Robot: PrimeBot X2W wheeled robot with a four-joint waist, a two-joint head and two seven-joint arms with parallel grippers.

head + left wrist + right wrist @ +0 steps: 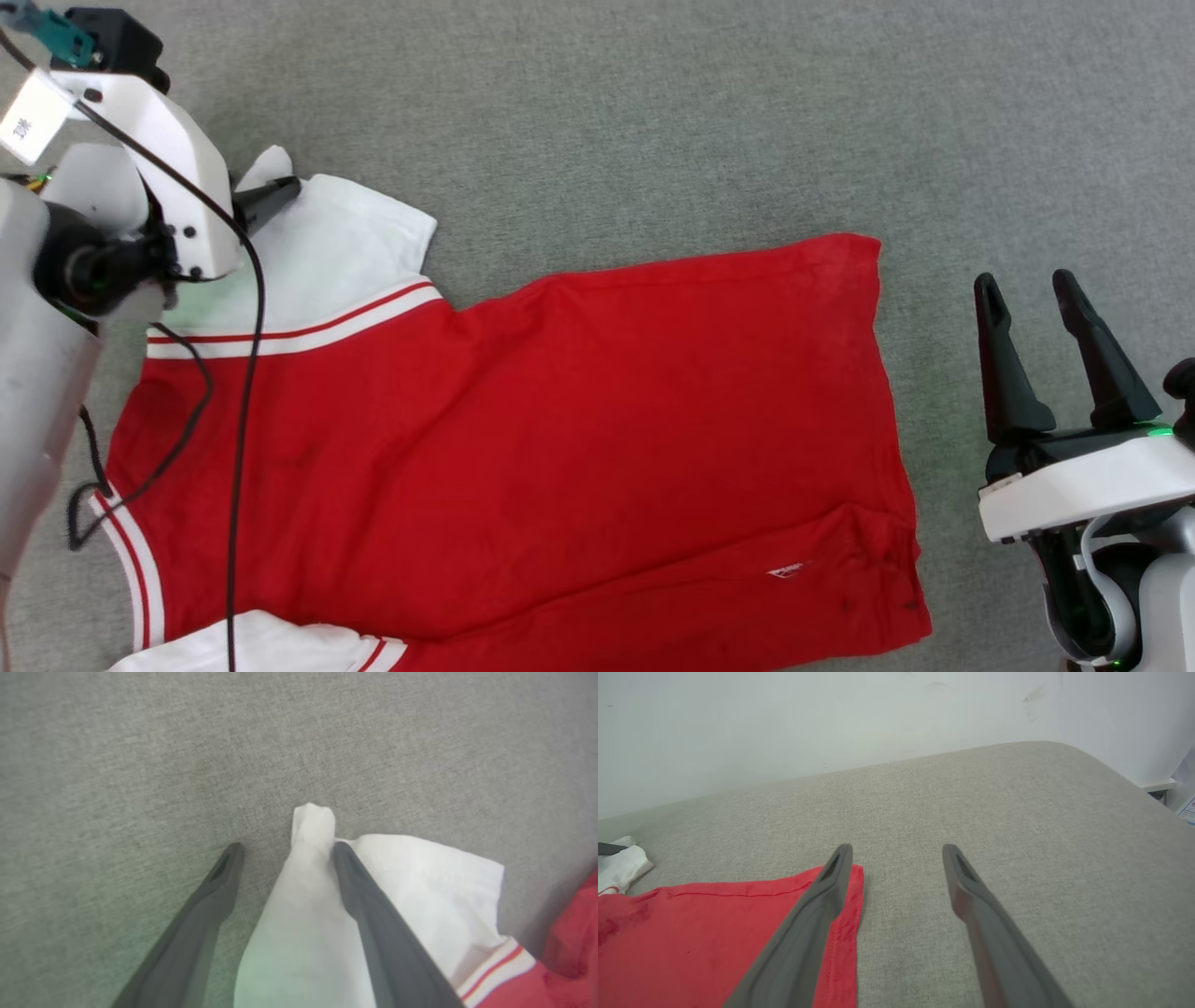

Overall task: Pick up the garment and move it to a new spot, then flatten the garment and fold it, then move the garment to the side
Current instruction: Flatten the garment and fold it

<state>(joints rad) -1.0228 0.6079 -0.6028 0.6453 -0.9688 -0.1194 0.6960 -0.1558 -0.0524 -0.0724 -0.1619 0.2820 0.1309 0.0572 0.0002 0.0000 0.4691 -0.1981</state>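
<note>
The garment (560,420) lies spread on the grey fabric surface (653,112), red side up with a small white mark near its lower right. One white sleeve (327,243) points to the upper left, and a second sleeve (271,649) sits at the bottom edge. My left gripper (280,182) is open at that upper sleeve's tip. In the left wrist view the sleeve (434,882) bunches up between the spread fingers (229,868) and touches the right-hand one. My right gripper (1025,280) stands open to the right of the hem, holding nothing. Its left finger (831,882) is clear of the red corner (714,933).
A black cable (245,373) from my left arm hangs across the garment's shoulder area. In the right wrist view the grey surface (1017,812) ends at a rounded far edge against a white wall (831,718). Bare surface lies above and to the right of the garment.
</note>
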